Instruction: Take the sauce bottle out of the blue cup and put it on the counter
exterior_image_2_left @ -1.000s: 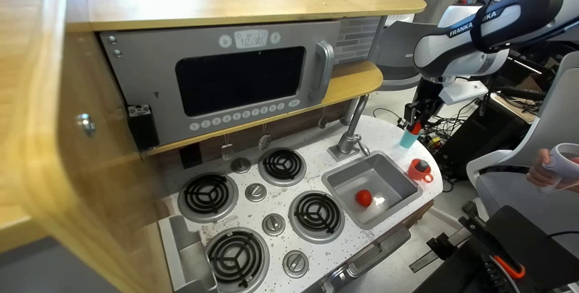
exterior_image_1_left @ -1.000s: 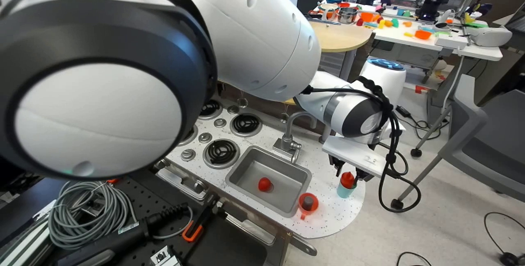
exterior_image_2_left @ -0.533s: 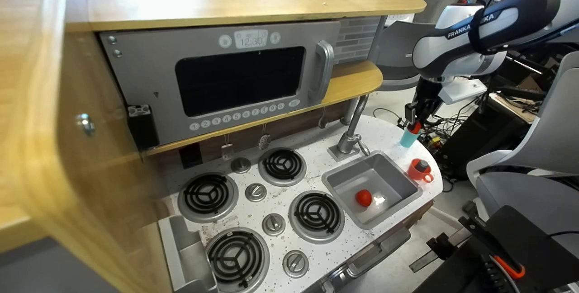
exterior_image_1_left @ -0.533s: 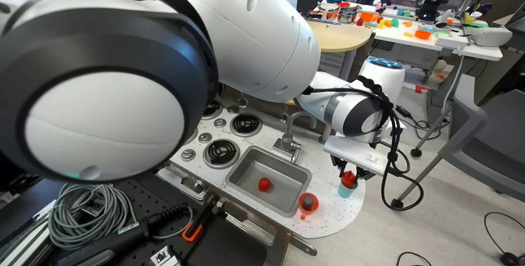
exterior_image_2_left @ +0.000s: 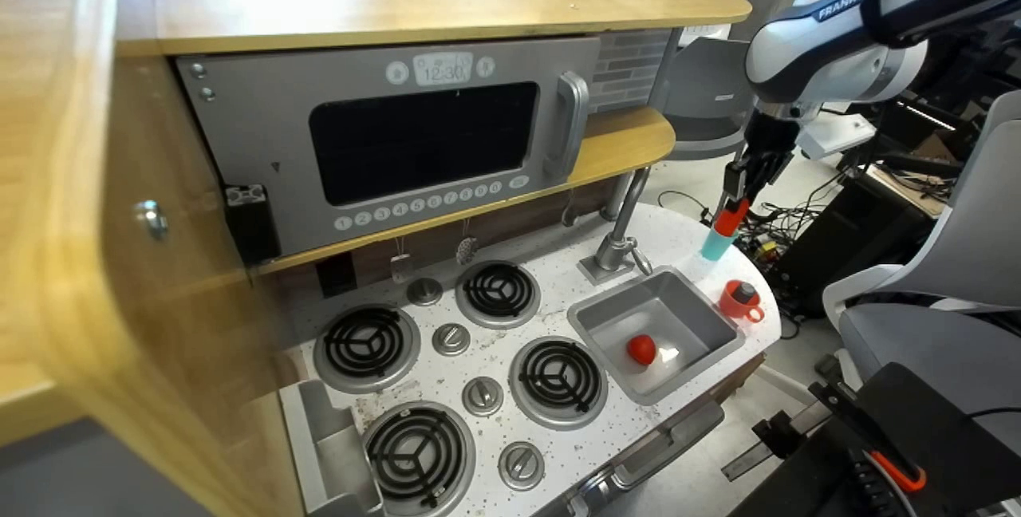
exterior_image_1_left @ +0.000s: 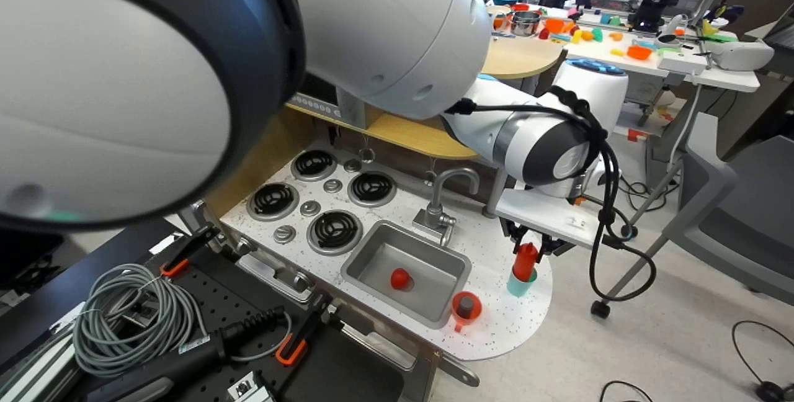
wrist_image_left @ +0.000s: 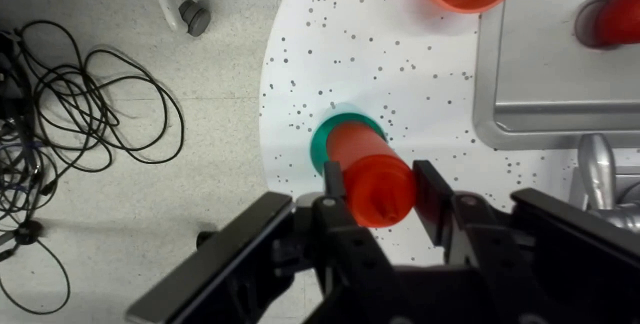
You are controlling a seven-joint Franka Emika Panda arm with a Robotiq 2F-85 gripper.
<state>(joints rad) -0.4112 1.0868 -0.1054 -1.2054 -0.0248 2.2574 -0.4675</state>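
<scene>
Wrist view, mid-frame: gripper (wrist_image_left: 378, 179) jaws clamped on sauce bottle (wrist_image_left: 367, 164) near its top. Lower end inside blue cup (wrist_image_left: 319, 148), on counter (wrist_image_left: 360, 69).

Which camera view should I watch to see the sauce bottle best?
The wrist view: the sauce bottle appears largest there, held near its top by the pincer, body reaching into the blue cup. Both exterior views show it smaller, more from the side, its lower end hidden by the cup.

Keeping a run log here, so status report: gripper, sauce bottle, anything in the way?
Gripper shut on sauce bottle. Upper part above blue cup, lower end hidden inside. Orange mug stands apart, likely clear of a straight lift.
</scene>
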